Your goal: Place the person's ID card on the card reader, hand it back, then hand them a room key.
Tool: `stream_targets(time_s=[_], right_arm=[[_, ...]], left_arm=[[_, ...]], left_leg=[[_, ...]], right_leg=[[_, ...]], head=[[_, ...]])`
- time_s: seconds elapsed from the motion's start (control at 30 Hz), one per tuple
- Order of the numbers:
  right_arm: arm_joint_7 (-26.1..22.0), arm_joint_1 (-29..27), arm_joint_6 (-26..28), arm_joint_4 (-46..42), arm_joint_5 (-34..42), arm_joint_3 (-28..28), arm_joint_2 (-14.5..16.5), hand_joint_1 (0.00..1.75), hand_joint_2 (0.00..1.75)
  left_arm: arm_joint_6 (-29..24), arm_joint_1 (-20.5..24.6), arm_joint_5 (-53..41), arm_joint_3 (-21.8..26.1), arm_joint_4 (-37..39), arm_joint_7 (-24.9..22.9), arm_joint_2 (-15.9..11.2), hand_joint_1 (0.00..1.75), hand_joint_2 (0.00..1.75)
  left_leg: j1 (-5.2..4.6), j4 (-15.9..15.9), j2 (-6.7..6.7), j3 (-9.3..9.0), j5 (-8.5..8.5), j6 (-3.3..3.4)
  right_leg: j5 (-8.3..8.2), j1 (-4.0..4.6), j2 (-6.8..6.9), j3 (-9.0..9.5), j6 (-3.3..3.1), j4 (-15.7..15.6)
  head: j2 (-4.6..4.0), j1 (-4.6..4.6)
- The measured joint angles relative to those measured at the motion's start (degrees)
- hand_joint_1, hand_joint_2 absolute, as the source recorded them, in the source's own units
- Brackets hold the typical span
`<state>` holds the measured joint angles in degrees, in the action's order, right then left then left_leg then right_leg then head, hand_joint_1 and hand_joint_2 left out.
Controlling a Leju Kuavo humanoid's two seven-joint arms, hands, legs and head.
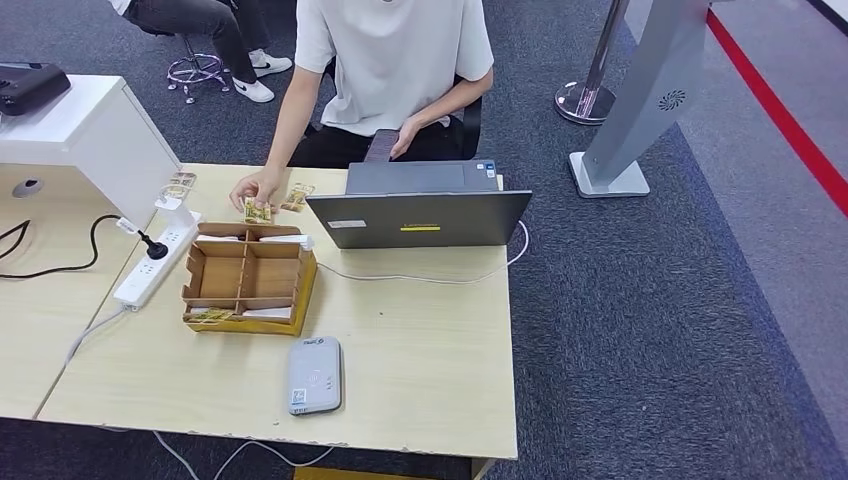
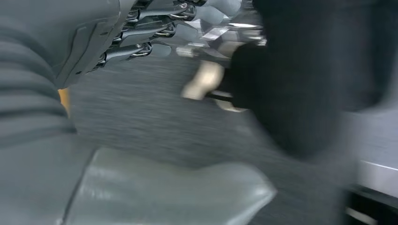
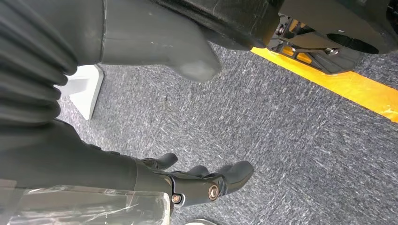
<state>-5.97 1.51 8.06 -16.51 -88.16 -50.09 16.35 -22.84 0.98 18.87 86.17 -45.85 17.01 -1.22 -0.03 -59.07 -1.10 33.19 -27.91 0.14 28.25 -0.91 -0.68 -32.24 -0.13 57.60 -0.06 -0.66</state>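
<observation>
Pale wood table (image 1: pixel 430 340) on grey carpet, red stripe at upper right of the head view. Lower centre: grey reader (image 1: pixel 314 375). Left of centre: wooden organizer (image 1: pixel 250 278), cards in its near and far slots. Behind it a person's hand (image 1: pixel 257 187) rests on a card (image 1: pixel 257 211), beside a laptop (image 1: pixel 420 208). Power strip (image 1: pixel 155 262) at left. Table's right edge meets open carpet. Left hand (image 2: pixel 141 33), blurred: cannot tell its state. Right hand (image 3: pixel 187 180) hangs over carpet, fingers spread, holding nothing.

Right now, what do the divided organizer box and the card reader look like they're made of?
Organizer box: looks like thin plywood or stiff board, matte tan, with slotted dividers and raw edges. Card reader: probably moulded plastic, smooth grey, with rounded corners and a slight sheen.
</observation>
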Motion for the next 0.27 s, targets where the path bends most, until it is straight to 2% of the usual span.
stream_targets(time_s=[0.07, 0.1, 0.13, 0.23, 0.27], right_arm=[[-0.1, 0.0, -0.1, -0.2, 0.0, -0.3, 0.2, 0.00, 0.87], [-0.1, 0.0, -0.3, -0.3, 0.2, -0.6, 0.2, 0.00, 1.31], [-0.1, 0.0, -0.5, -0.4, 0.6, -1.0, 0.4, 0.00, 1.31], [-0.2, -0.1, -1.3, -1.2, 2.2, -3.1, 1.1, 0.00, 0.00], [-0.1, -0.1, -1.4, -1.3, 2.3, -3.4, 1.3, 0.00, 0.00]], left_arm=[[-0.6, 0.0, -0.8, 0.3, 3.5, 0.5, 1.7, 0.00, 1.75], [-1.4, 0.1, -1.5, 0.4, 5.2, 0.3, 2.2, 0.00, 1.75], [-2.5, 0.2, -2.5, 0.5, 7.1, 0.3, 2.7, 0.00, 1.75], [-5.7, 1.0, -6.4, 0.1, 14.5, 0.8, 4.2, 0.00, 1.75], [-6.1, 1.2, -7.2, 0.0, 15.9, 0.8, 4.4, 0.00, 1.75]], left_leg=[[0.04, 0.0, 0.00, -0.01, 0.00, 0.01], [0.02, 0.0, -0.01, -0.02, 0.00, 0.01], [0.00, 0.0, -0.01, -0.04, 0.00, 0.02], [0.00, -0.1, -0.02, -0.06, 0.02, 0.03], [0.01, -0.1, -0.02, -0.06, 0.02, 0.03]], right_leg=[[-0.03, 0.03, 0.03, 0.03, 0.03, 0.0], [-0.04, 0.02, 0.04, 0.02, 0.04, 0.0], [-0.05, 0.01, 0.04, 0.02, 0.05, 0.0], [-0.06, 0.00, 0.05, 0.02, 0.05, 0.0], [-0.06, 0.00, 0.05, 0.02, 0.04, 0.0]], head=[[0.01, 0.11], [0.01, 0.12], [0.01, 0.10], [0.01, 0.07], [0.01, 0.07]])
